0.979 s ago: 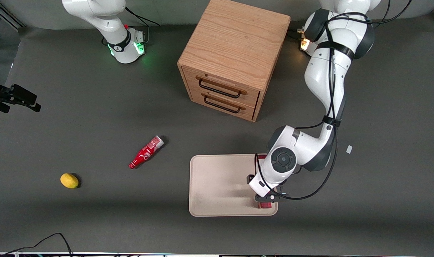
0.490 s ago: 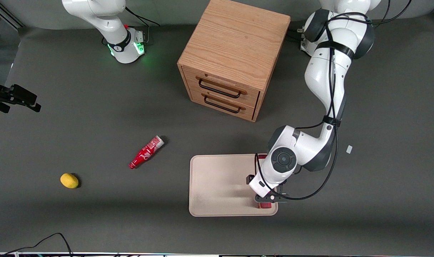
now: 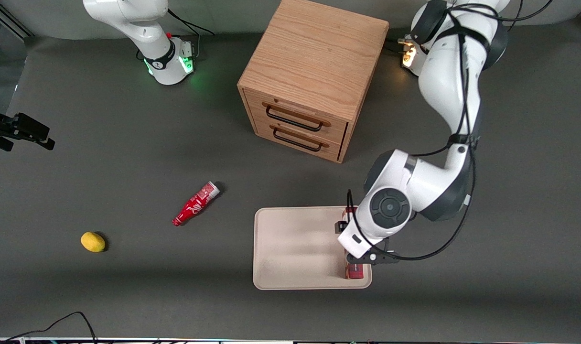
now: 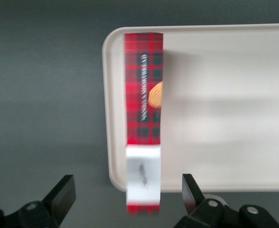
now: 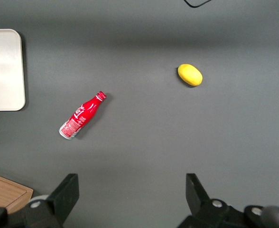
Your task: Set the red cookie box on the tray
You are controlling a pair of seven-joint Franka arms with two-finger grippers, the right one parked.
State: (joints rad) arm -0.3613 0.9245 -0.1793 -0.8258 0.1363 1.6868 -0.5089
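On the tray (image 4: 234, 109), close along the edge that faces the working arm's end of the table, lies the red cookie box (image 4: 143, 118), flat on its side. Directly above it hangs the gripper (image 4: 128, 199), released, its two fingers (image 4: 63, 192) spread wide on either side of the box with clear air between them and the carton. Seen from the wrist, the box runs lengthwise between the fingers, its white end panel nearest the gripper and its plaid length with a tan cookie picture stretching away. From the front, the wrist covers most of the box (image 3: 354, 270); its long axis runs toward and away from that camera, parallel to the tray's (image 3: 295, 248) short edge, one end sitting close to the rim nearest the camera.
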